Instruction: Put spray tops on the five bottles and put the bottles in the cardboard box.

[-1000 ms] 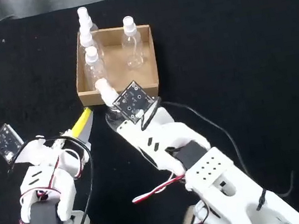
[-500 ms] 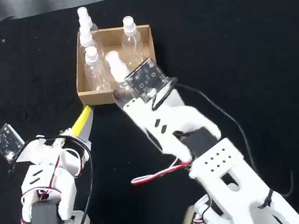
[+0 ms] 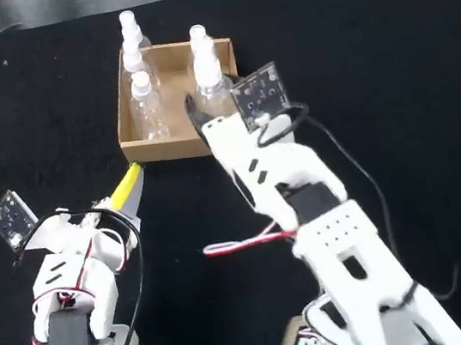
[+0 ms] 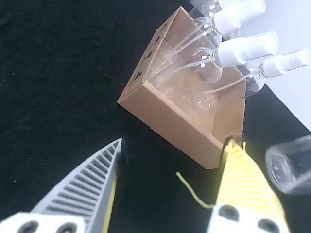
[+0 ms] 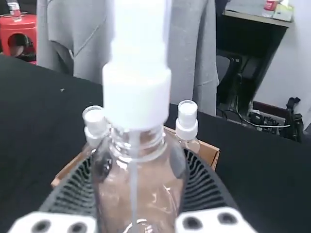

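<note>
Over the box (image 3: 157, 149) near the table's (image 3: 368, 48) far edge, right fingers (image 5: 204, 189) clamp a bottle (image 5: 138, 150); lowered askew, it could topple neighbours (image 3: 146, 107). Left fingers (image 4: 90, 182) gape empty.

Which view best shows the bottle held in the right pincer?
Right wrist view: the held bottle is close and central, spray top on. High view: seen above the cardboard box. Left wrist view: just its base.
</note>
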